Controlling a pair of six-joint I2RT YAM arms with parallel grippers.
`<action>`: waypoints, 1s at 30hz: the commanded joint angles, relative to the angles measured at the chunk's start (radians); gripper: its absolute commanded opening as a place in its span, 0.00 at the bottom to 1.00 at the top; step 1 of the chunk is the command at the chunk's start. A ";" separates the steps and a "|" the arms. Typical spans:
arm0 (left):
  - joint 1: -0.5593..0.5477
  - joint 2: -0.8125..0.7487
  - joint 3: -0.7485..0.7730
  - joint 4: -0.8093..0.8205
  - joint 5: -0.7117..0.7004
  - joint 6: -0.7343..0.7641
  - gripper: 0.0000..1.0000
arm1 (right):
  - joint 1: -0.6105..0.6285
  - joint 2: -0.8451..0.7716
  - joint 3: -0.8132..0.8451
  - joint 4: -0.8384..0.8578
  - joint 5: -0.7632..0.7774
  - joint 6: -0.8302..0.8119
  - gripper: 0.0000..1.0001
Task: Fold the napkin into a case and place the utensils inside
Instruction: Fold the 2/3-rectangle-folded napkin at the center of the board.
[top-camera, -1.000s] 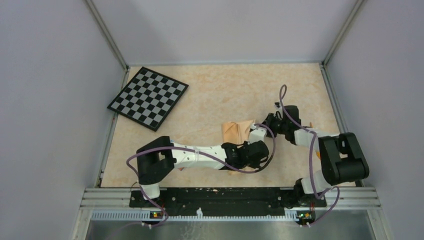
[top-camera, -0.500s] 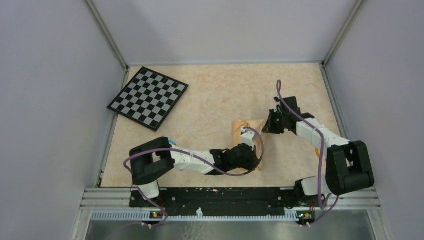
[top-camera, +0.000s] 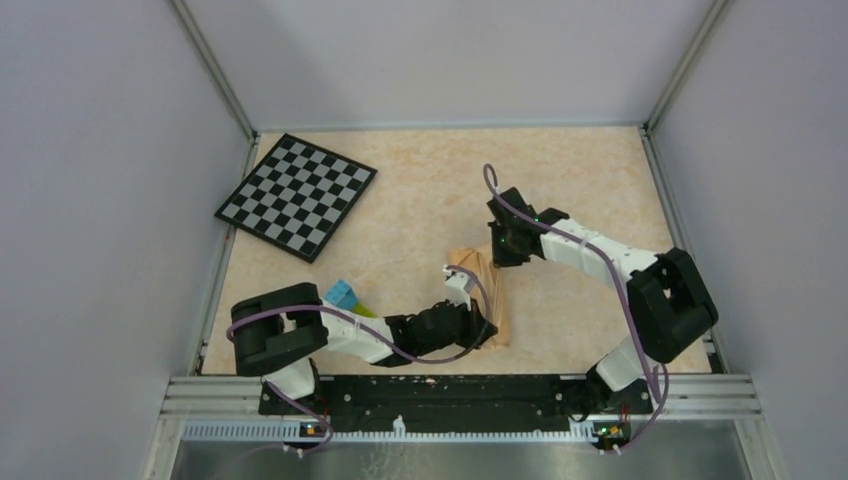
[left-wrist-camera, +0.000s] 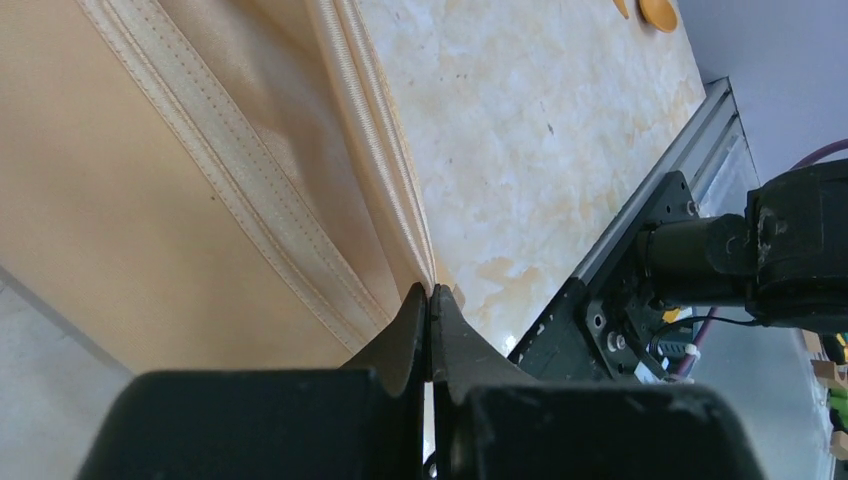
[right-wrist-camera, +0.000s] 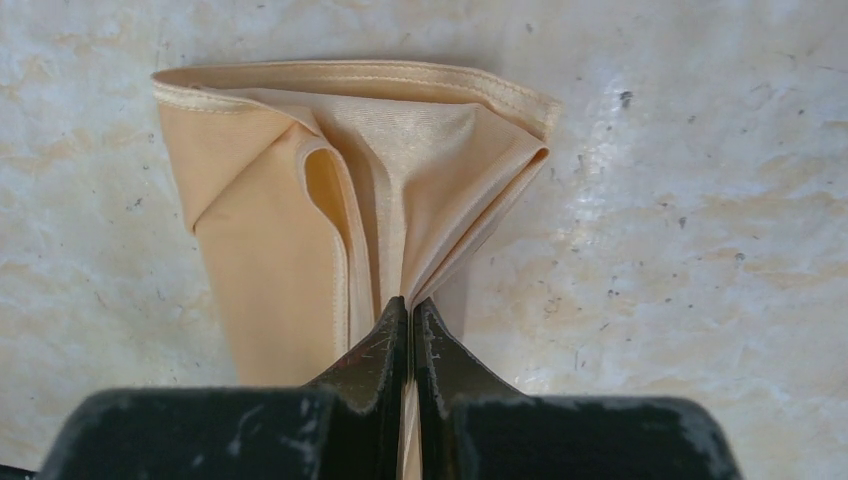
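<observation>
My left gripper (left-wrist-camera: 430, 300) is pressed fully closed, with the stitched hem of the napkin (left-wrist-camera: 170, 190) pinched at the very tips. From there the peach cloth fans away in stacked layers, two seamed edges running side by side. My right gripper (right-wrist-camera: 411, 310) is closed just as tightly on the other end. Several folds of the cloth gather into its tips, and a sliver of fabric shows between the jaws.

From above, the napkin (top-camera: 484, 290) is a narrow folded strip near the middle of the table (top-camera: 420, 180), running from far to near between my two grippers. Its far end splays open into loose pleats on the marbled surface. My left forearm lies across the near part of the table and the strip's near end shows just beside the gripper's fingers in the overhead view.

Past the cloth, at the top edge of the left wrist view, two orange-yellow pieces of the utensils (left-wrist-camera: 658, 12) lie well apart from the napkin, one of them rounded. Both are cut off by the frame.

Toy bricks (top-camera: 345, 297), blue and green, sit just beside my left elbow. A black-and-white checkered board (top-camera: 296, 195) lies tilted in the far left corner, well clear of the cloth. A purple cable (top-camera: 625, 300) loops along my right arm. The metal rail (top-camera: 460, 395) carrying both bases runs along the near edge.
</observation>
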 joint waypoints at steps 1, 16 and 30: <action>-0.012 -0.064 -0.075 0.114 0.035 -0.032 0.00 | 0.070 0.063 0.120 -0.021 0.130 0.050 0.00; -0.012 -0.167 -0.159 0.062 0.101 -0.003 0.28 | 0.177 0.083 0.163 0.032 0.089 0.031 0.00; 0.251 -0.630 -0.273 -0.210 0.101 0.018 0.32 | 0.177 0.057 0.101 0.091 0.091 0.011 0.00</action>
